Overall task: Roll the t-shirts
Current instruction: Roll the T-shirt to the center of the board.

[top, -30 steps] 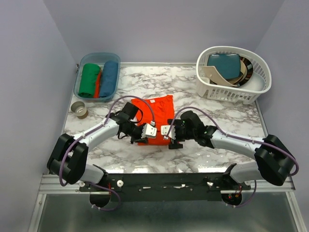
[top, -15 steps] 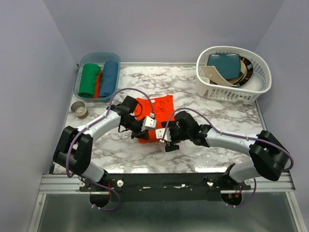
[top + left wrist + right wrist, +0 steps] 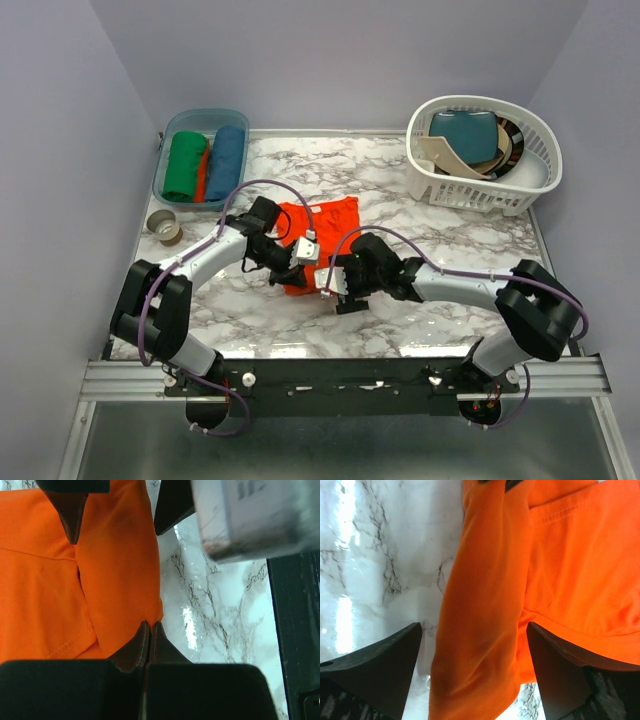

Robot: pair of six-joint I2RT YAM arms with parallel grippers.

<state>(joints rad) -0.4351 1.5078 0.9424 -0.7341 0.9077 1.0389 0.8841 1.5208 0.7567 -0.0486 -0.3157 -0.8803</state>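
While the left pincer (image 3: 148, 632) is squeezed shut, it seems to nip the edge of the orange t-shirt (image 3: 330, 218) between its tips. Far off to this pincer's left sits a clear bin (image 3: 205, 112). Inside are a green rolled shirt (image 3: 183, 165) and a blue rolled shirt (image 3: 228, 162), so those two look done.

The orange t-shirt lies on the marble table (image 3: 390, 175), under and just ahead of both pincers. Its end by the pincers is curled up into a soft, fat fold.

The right pincer (image 3: 473, 626) is wide open and holds nothing. The fold runs between its two fingers (image 3: 380, 665), and I cannot tell if they touch it.

I think the shirt is light, thin and floppy. It will not break, but it may slide on the shiny table and flop open if let go. The best place to grab looks like the fold, one pincer at each end, pinching all the layers at once.

Far to the right pincer's right stands a white basket (image 3: 455, 190).
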